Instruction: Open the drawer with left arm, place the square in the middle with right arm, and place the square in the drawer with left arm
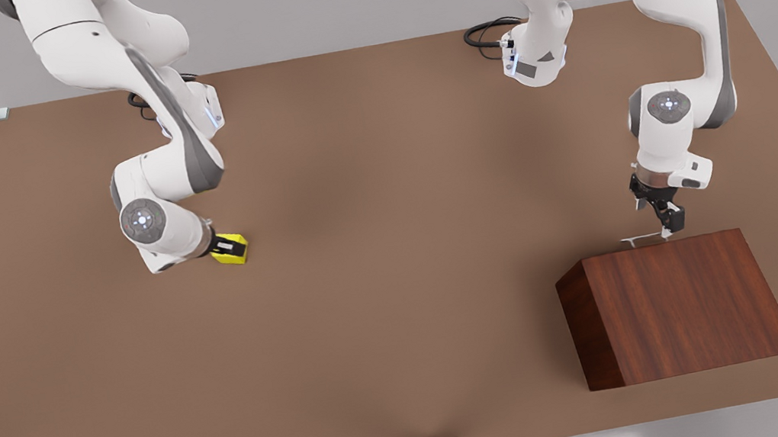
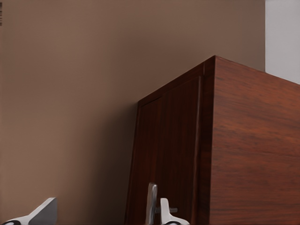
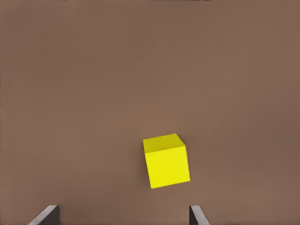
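We have two arms over a brown worktop (image 1: pixel 402 309), and the relation that matters most is at the cabinet (image 1: pixel 680 306) on the front view's right: the left pincer (image 1: pixel 669 219) hangs just off the cabinet's far edge, its tips at the thin silver handle (image 1: pixel 643 238) of the drawer (image 2: pixel 164 159). In the left wrist view one pale fingertip (image 2: pixel 166 213) sits right beside the bar while the other stands well off to the side, so we read the jaws as spread and not yet clamped on the handle. The bar's long axis runs along the drawer front, across the line of the pull, and the drawer itself looks flush with the cabinet, so we judge it unopened. The coming move, as we see it, turns on closing across that bar and drawing away from the cabinet face. On the front view's left, well apart from the cabinet, the square (image 3: pixel 167 161) rests on the worktop. The right pincer (image 1: pixel 227 247) is down at it in the front view, and in the right wrist view both fingers (image 3: pixel 197 216) stand wide on either side with the square ahead of the tips, so this pincer is open and holds nothing. The right arm is plainly the nearer one to the square; the middle of the worktop lies between the two arms. We can read no brand, label or writing anywhere.
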Controlling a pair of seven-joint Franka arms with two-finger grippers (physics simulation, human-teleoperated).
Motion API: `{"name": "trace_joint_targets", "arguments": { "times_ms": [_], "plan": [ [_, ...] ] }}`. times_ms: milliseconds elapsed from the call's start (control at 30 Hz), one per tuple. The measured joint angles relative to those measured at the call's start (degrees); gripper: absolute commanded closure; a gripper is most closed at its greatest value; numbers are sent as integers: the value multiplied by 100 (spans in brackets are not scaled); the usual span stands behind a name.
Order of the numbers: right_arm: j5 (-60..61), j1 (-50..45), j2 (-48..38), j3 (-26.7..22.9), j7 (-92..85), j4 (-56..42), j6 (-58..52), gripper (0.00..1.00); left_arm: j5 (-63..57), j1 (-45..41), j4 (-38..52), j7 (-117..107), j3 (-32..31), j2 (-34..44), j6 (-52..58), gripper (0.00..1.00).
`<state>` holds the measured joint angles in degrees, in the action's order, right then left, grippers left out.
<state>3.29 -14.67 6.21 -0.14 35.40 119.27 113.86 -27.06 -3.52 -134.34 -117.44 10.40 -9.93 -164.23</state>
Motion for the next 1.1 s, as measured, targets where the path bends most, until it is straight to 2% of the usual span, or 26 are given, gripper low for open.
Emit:
{"name": "trace_joint_targets", "arguments": {
  "times_ms": [167,367,700,933,1100],
  "plan": [
    [186,269,152,48,-447,-10,229,0,246,2,9,341,-26,36,164,0],
    [313,132,185,408,-1245,36,465,0,21,-5,-13,246,6,146,132,0],
    [288,373,237,336,-2283,554,610,0,-74,-26,-11,-26,-108,213,128,0],
    [-16,514,440,339,-2319,764,818,0,-80,-28,-50,-165,-149,206,169,0],
    [258,745,591,344,-2228,945,1093,0,-80,-25,-59,-236,-145,152,178,0]
  ]
}}
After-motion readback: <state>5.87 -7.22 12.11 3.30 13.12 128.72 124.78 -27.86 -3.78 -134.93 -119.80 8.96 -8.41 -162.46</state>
